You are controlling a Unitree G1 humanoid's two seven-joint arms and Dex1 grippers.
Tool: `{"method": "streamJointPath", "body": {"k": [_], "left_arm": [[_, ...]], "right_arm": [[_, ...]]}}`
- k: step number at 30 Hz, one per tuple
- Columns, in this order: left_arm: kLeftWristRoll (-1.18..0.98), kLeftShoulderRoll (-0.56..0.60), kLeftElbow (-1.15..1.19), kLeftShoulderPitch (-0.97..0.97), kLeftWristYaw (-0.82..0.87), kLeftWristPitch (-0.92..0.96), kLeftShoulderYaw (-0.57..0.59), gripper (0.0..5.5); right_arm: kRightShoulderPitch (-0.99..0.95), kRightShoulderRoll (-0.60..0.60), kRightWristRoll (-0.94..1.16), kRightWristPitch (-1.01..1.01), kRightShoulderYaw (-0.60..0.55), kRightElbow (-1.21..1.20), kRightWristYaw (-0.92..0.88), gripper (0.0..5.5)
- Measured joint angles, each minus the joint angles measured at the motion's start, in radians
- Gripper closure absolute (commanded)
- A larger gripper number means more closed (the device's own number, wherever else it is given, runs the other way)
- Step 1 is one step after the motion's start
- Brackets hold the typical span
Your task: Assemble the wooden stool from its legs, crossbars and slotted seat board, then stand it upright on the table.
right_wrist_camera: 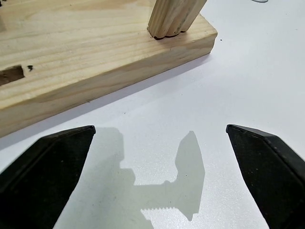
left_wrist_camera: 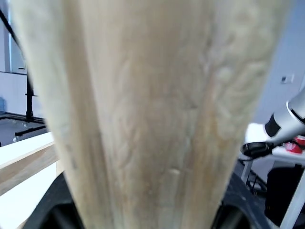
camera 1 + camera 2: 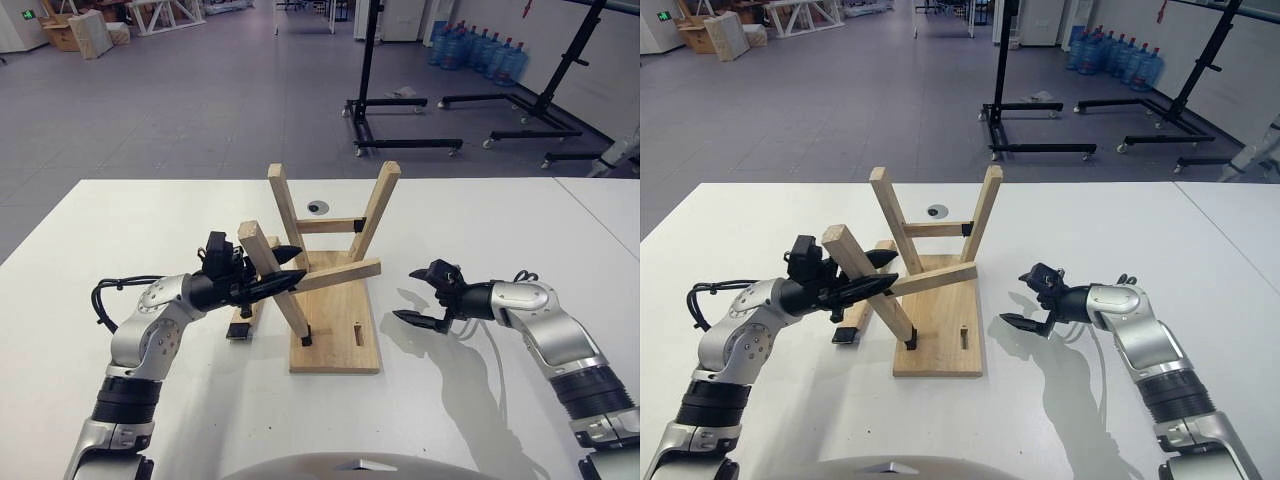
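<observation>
Left eye view, left claw (image 3: 288, 266) seemingly clamped on leaning leg (image 3: 292, 311), right claw (image 3: 404, 293) open beside seat board (image 3: 336, 345).

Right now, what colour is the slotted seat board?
The seat board is pale wood with visible grain; the right wrist view shows it best.

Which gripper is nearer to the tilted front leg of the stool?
Left. The left gripper is clamped around the tilted front leg above the seat board; the right gripper hangs open beside the board's right edge, clear of that leg.
</observation>
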Motion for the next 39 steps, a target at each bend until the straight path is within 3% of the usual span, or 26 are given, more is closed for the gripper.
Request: {"method": "streamJointPath", "body": {"k": [14,22,29,39], "left_arm": [[0.091,0.075,-0.001,-0.025,-0.026,-0.089,-0.100,3.46],[0.216,0.131,-0.073,-0.076,0.052,-0.064,-0.219,3.46],[0.221,0.154,-0.119,-0.098,0.092,-0.001,-0.240,3.46],[0.338,0.170,-0.028,-0.034,0.134,0.011,-0.255,1.73]], "right_arm": [[0.011,0.014,0.001,0.022,0.015,-0.021,-0.009,0.43],[0.030,0.030,0.002,0.033,0.017,-0.050,-0.022,0.43],[0.048,0.043,0.002,0.043,0.019,-0.063,-0.035,0.43],[0.051,0.054,0.002,0.043,0.019,-0.063,-0.045,0.43]]}}
